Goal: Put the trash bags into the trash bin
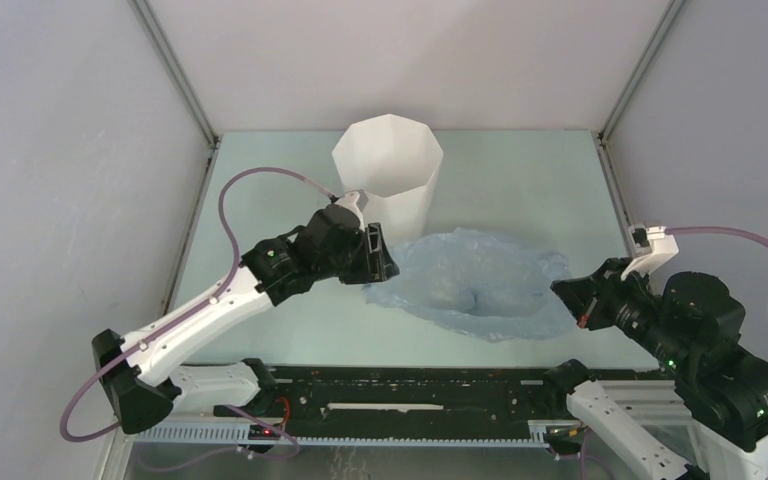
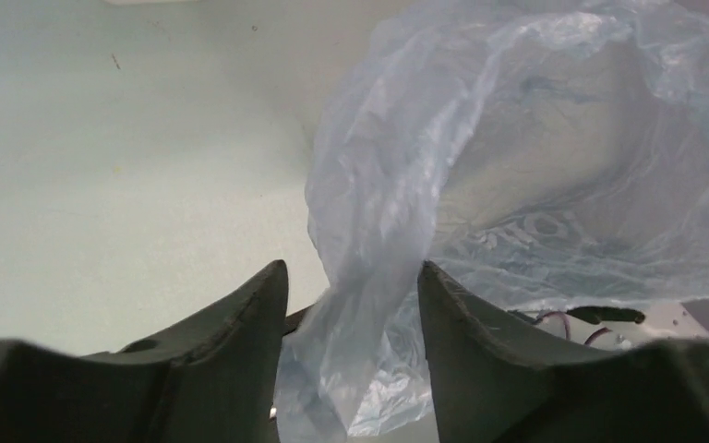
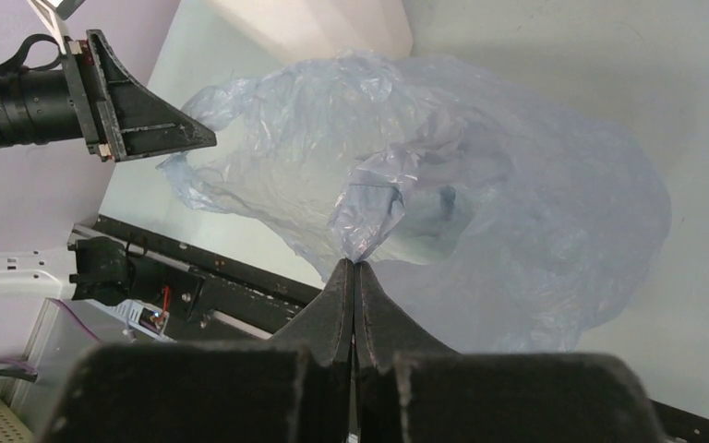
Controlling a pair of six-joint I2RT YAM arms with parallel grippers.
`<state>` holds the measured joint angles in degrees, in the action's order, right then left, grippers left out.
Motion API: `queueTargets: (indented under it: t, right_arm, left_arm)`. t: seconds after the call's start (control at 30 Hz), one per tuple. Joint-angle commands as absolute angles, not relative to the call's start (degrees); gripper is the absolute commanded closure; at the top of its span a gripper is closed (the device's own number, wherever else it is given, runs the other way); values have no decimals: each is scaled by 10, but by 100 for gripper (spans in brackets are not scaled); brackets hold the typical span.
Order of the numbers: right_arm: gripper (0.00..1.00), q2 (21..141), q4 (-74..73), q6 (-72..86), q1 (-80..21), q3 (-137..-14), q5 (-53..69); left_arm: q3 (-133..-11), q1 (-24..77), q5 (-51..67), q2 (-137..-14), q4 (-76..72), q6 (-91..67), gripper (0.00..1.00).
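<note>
The pale-blue translucent trash bag (image 1: pixel 480 282) hangs from my right gripper over the table in front of the white faceted trash bin (image 1: pixel 388 168), which stands upright at the back. My left gripper (image 1: pixel 385 262) is at the bag's left edge, just in front of the bin. In the left wrist view its jaws (image 2: pixel 351 277) stand apart, with a twisted strand of the bag (image 2: pixel 517 138) hanging between them. My right gripper (image 3: pixel 355 263) is shut on a bunched fold of the bag (image 3: pixel 517 212) at its right side (image 1: pixel 558 288). The bin's base (image 3: pixel 314 23) shows at the top of the right wrist view.
A black rail (image 1: pixel 410 395) runs along the near table edge between the arm bases. Grey walls with metal corner posts (image 1: pixel 175 70) close in the table on three sides. A purple cable (image 1: pixel 260 180) arcs over the left arm.
</note>
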<state>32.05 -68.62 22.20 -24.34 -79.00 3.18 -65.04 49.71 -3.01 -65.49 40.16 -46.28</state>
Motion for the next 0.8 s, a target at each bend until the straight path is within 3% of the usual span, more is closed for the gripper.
queueTargets:
  t: [0.0, 0.13, 0.2, 0.43, 0.47, 0.6, 0.77]
  right_arm:
    - [100, 314, -702, 238, -240, -785, 19]
    - [100, 316, -714, 249, -240, -781, 10]
    - [88, 323, -732, 255, -240, -782, 1]
    - [11, 375, -850, 318, -240, -782, -100]
    - [6, 381, -865, 322, -240, -777, -113]
    - [0, 388, -867, 317, -240, -765, -161]
    - [1, 395, -836, 300, -241, -738, -179]
  left_arm:
    - [-645, 501, -44, -660, 395, -457, 50]
    - [-658, 501, -34, -655, 395, -454, 88]
    - [-666, 502, -26, -650, 395, -454, 99]
    - [-673, 501, 25, -628, 358, -474, 100]
    - [-674, 502, 35, -626, 350, -480, 100]
    - [-668, 501, 53, -619, 323, -497, 100]
    - [-669, 501, 61, -622, 312, -501, 100]
